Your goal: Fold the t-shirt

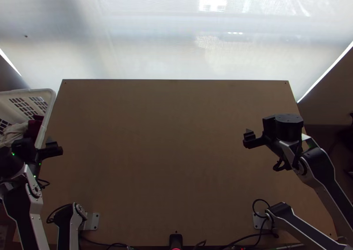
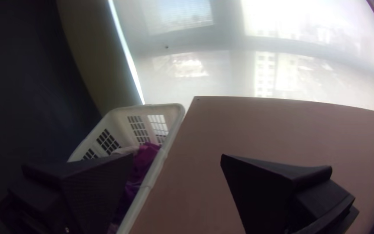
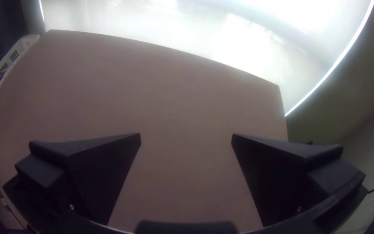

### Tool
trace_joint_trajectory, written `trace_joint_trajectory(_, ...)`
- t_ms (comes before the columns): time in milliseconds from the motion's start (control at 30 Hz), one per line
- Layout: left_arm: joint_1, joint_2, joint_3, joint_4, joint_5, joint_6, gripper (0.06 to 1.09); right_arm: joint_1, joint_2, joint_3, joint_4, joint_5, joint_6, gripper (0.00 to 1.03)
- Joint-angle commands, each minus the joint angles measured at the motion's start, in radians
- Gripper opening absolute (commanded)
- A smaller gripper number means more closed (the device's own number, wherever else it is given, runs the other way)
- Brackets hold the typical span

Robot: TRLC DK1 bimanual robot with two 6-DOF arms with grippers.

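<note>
While the left gripper (image 1: 36, 145) stands at the table's (image 1: 167, 139) left edge near the white basket (image 1: 51, 102), its fingers are parted, released, nothing between them. Right gripper (image 1: 264, 130): above the table's right part, likewise released and ungrasping. T-shirt: location uncertain; purple cloth (image 2: 146, 160) and pale cloth (image 2: 126, 150) lie bunched inside the basket, but I cannot tell whether either is it.

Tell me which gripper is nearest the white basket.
The left gripper: it is close to the white basket, near the left edge of the table, while the right gripper hangs over the table's right part.
</note>
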Motion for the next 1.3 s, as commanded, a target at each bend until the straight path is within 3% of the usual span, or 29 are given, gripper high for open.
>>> trace_joint_trajectory(0, 0.257, 0.156, 0.098, 0.059, 0.016, 0.078, 1.04, 0.118, 0.117, 0.250, -0.271, 0.000, 0.133, 0.98)
trace_joint_trajectory(100, 0.277, 0.217, 0.118, 0.163, 0.001, 0.111, 1.03, 0.097, 0.174, 0.333, -0.343, -0.020, 0.165, 0.98)
trace_joint_trajectory(267, 0.390, 0.475, 0.250, 0.154, 0.010, 0.122, 1.04, 0.105, 0.211, 0.413, -0.420, -0.023, 0.151, 0.98)
trace_joint_trajectory(533, 0.427, 0.637, 0.317, 0.203, 0.006, 0.124, 1.04, 0.169, 0.246, 0.470, -0.495, -0.023, 0.142, 0.98)
trace_joint_trajectory(800, 0.416, 0.818, 0.486, -0.126, -0.002, 0.127, 1.04, 0.155, 0.280, 0.491, -0.491, -0.023, 0.148, 0.98)
trace_joint_trajectory(967, 0.416, 0.847, 0.529, -0.206, -0.002, 0.164, 1.04, 0.155, 0.304, 0.527, -0.488, -0.024, 0.148, 0.98)
trace_joint_trajectory(1267, 0.442, 1.038, 0.745, -0.261, -0.005, 0.127, 1.04, 0.155, 0.326, 0.536, -0.477, -0.032, 0.150, 0.98)
